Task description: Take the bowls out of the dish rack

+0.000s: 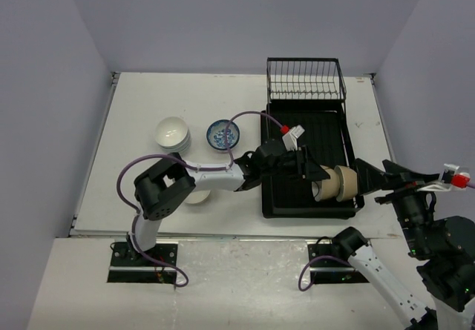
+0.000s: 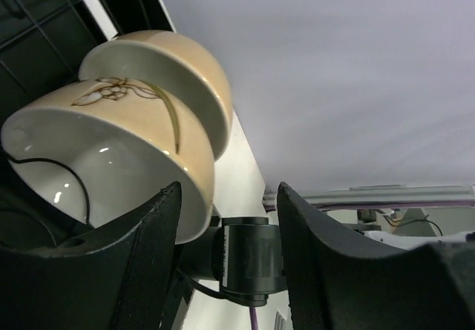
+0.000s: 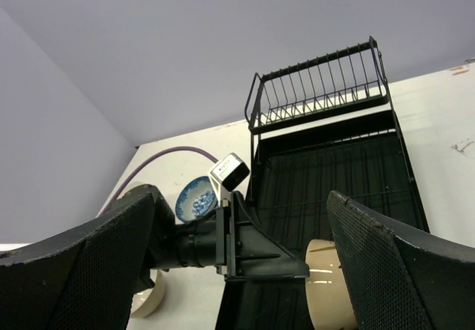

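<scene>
left tool (image 1: 306,167) stands open and empty over the dish rack (image 1: 326,130). two nested tan bowls (image 1: 338,183) lie sideways just ahead, mouths toward it. the right tool (image 1: 364,176), also open, waits at their bases.

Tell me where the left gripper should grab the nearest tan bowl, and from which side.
Best take the tan bowl by its rim, coming from its open mouth: it lies on its side facing the left gripper, nested into a second bowl, so only the rim is free.
</scene>
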Motion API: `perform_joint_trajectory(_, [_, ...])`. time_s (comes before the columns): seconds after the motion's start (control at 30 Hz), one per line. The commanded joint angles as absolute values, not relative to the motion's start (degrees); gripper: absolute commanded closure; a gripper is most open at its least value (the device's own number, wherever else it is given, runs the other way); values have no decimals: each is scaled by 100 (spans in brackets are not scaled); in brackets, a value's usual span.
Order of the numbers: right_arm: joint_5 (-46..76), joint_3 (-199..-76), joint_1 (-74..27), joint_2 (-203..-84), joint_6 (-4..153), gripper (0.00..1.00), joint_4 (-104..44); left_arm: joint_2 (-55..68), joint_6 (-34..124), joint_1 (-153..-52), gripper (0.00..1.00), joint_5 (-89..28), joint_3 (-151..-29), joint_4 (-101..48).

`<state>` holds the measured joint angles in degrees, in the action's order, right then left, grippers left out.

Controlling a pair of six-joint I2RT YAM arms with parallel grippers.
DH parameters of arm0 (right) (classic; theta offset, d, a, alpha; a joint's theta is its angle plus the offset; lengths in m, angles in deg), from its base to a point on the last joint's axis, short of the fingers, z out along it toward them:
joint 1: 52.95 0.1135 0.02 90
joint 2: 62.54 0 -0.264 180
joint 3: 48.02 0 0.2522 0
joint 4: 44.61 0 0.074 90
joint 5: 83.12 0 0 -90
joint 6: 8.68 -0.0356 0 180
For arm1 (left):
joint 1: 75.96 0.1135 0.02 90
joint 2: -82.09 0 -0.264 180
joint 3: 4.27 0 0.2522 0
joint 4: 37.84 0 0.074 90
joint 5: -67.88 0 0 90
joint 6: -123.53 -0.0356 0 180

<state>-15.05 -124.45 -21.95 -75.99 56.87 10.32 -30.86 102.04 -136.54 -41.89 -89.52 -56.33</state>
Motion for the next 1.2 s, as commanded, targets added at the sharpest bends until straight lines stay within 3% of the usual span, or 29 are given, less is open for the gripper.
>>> perform_joint_trajectory(0.0, [-1360,-12558,-2201,-7598,5653,1,1019,-3138,10209,-13696,45,-4111,-9186,-5528])
perform_joint_trajectory(0.13, [-1351,-12541,-2193,-7581,5671,1,1019,-3120,10103,-13696,45,-4031,-9204,-5519])
perform_joint_trajectory(0.27, [-1272,-12488,-2193,-7616,5680,1,932,-3339,10269,-13696,68,-4311,-9256,-5993])
perform_joint_trajectory(0.6, [-1211,-12471,-2193,-7572,5697,1,940,-3876,10789,-13696,72,-4629,-9344,-6592])
perform_joint_trajectory(0.73, [-1202,-12444,-2193,-7554,5706,1,923,-3841,10788,-13696,99,-4638,-9301,-6679])
perform_joint_trajectory(0.9, [-1184,-12409,-2193,-7554,5715,1,914,-3779,10858,-13687,100,-4699,-9195,-6995])
perform_joint_trajectory(1.17, [-1193,-12427,-2193,-7405,5750,1,940,-3981,11526,-13503,100,-4971,-8765,-8884])
